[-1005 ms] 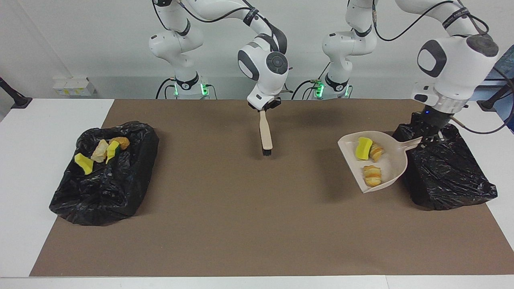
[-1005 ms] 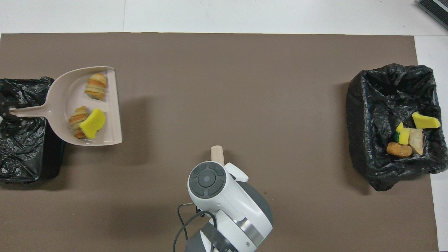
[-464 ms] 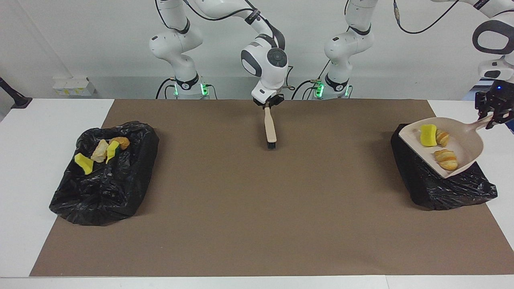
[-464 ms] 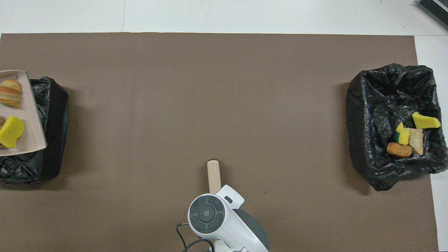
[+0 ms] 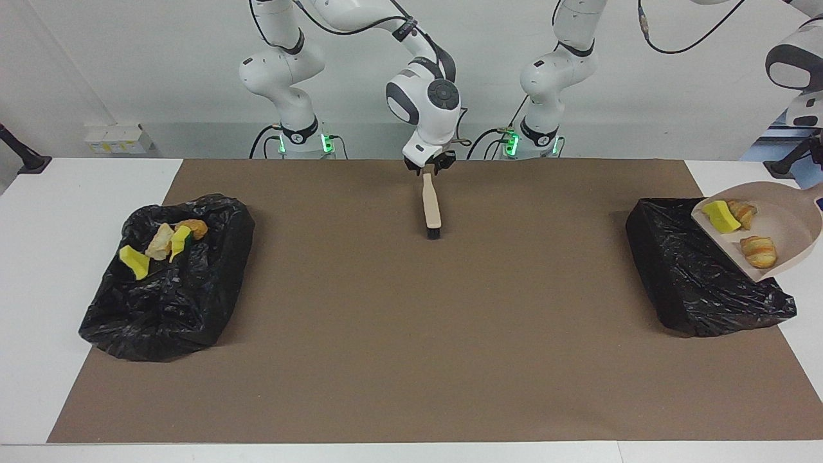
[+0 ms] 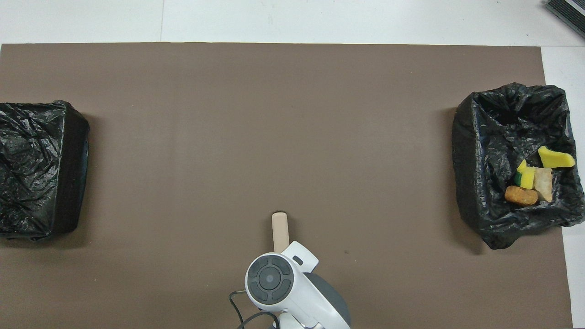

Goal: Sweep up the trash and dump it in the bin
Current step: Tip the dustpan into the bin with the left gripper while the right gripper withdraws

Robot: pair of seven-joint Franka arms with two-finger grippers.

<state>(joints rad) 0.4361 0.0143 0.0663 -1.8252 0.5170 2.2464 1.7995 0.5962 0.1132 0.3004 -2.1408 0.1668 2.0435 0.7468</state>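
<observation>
The beige dustpan (image 5: 794,218) hangs tilted over the black-lined bin (image 5: 694,276) at the left arm's end of the table. It carries three pieces of trash: a yellow sponge bit (image 5: 721,216) and two bread-like chunks (image 5: 759,251). Its handle runs off the view's edge, where the left gripper is cut off; that arm's wrist (image 5: 804,119) shows. The right gripper (image 5: 427,166) is at the top of the beige brush's (image 5: 432,206) handle, and the bristles rest on the mat. In the overhead view the brush (image 6: 279,230) pokes out from under the right arm's wrist.
A second black-lined bin (image 5: 173,289) at the right arm's end holds several trash pieces (image 5: 161,244), also visible from overhead (image 6: 532,178). A brown mat (image 5: 411,334) covers the table. The bin at the left arm's end (image 6: 36,164) shows no trash from overhead.
The left arm lifted the loaded dustpan higher and carried it over the bin toward the table's end. The right arm drew the brush back toward the robots.
</observation>
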